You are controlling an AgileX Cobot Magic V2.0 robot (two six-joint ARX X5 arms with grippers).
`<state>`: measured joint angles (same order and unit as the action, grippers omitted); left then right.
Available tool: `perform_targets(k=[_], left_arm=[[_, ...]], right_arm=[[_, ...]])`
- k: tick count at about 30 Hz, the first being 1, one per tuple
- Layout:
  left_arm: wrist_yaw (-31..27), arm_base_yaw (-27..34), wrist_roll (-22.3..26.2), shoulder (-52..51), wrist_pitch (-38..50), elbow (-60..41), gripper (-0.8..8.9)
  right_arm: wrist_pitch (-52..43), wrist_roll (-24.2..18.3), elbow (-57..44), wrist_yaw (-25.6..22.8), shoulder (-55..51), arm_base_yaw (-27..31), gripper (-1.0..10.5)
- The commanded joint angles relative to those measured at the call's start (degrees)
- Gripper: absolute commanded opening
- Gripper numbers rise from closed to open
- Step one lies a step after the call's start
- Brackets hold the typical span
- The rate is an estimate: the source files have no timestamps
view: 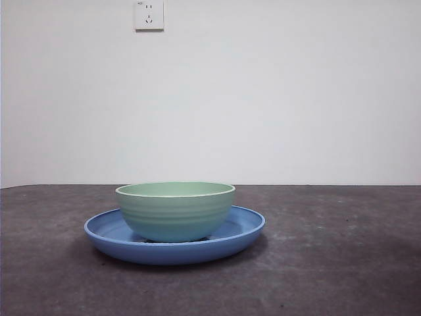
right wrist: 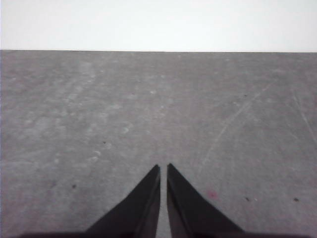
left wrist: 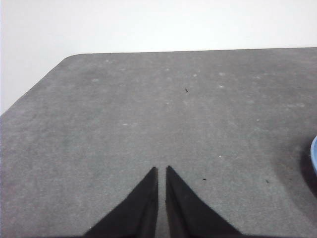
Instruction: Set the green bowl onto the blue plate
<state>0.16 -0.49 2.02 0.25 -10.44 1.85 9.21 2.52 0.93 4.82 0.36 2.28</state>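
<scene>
Both grippers' fingers (left wrist: 162, 171) (right wrist: 163, 168) pressed together (holding nothing) above bare table (right wrist: 99, 109).

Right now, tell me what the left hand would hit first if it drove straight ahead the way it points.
Probably only the bare grey tabletop: nothing lies ahead of the left hand. The glossy blue round plate sits well off to the side.

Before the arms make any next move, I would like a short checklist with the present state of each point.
1. Green bowl sits on the blue plate: ok.
2. Bowl upright: ok.
3. Bowl centred on plate: roughly, ok.
4. Left gripper holds nothing, jaws shut, above the bare table: ok.
5. Right gripper holds nothing, jaws shut: ok.
6. Both arms away from the dishes in the front view: ok.
</scene>
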Motion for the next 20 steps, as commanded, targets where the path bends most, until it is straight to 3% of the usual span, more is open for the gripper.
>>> perform_targets(k=[1,20], left_arm=[[-0.2,0.0,-0.3,-0.1,-0.4,-1.2,0.27],[-0.2,0.0,-0.3,-0.1,-0.4,-1.2,0.27]], right_arm=[[0.4,1.8,-0.3,-1.4,-0.2,0.1,0.2],[-0.3,1.9,-0.3,-1.8,-0.2,0.1,0.2]])
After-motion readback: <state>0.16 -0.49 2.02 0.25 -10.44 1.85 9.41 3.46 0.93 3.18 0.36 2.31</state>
